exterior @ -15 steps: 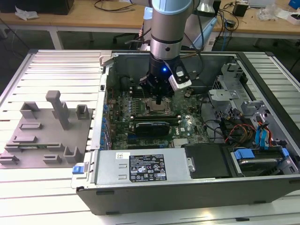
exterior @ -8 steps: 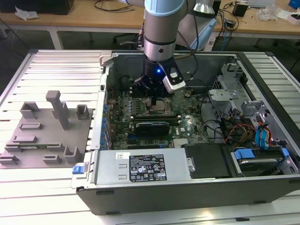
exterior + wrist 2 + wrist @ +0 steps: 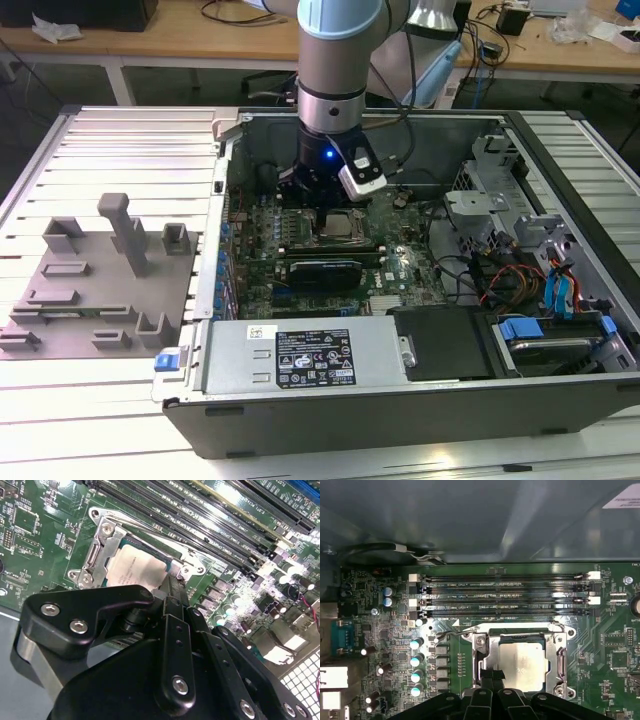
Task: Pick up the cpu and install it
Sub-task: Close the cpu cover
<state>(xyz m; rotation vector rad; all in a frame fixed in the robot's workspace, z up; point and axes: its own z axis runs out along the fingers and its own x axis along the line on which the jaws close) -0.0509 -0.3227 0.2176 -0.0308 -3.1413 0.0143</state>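
Note:
The cpu lies flat in the open socket frame on the green motherboard, inside the computer case. Its silver-grey top shows in both wrist views. My gripper hangs straight down over the socket. Its black fingertips are pressed together at one edge of the cpu, with nothing visible between them. In the second wrist view the gripper comes down at the cpu's corner, next to the metal frame. The cpu edge under the fingers is hidden.
Black memory slots run beside the socket, with capacitors at its other side. The case holds a power supply, a black card, and drive bays with cables. A grey fixture sits at the exterior view's left.

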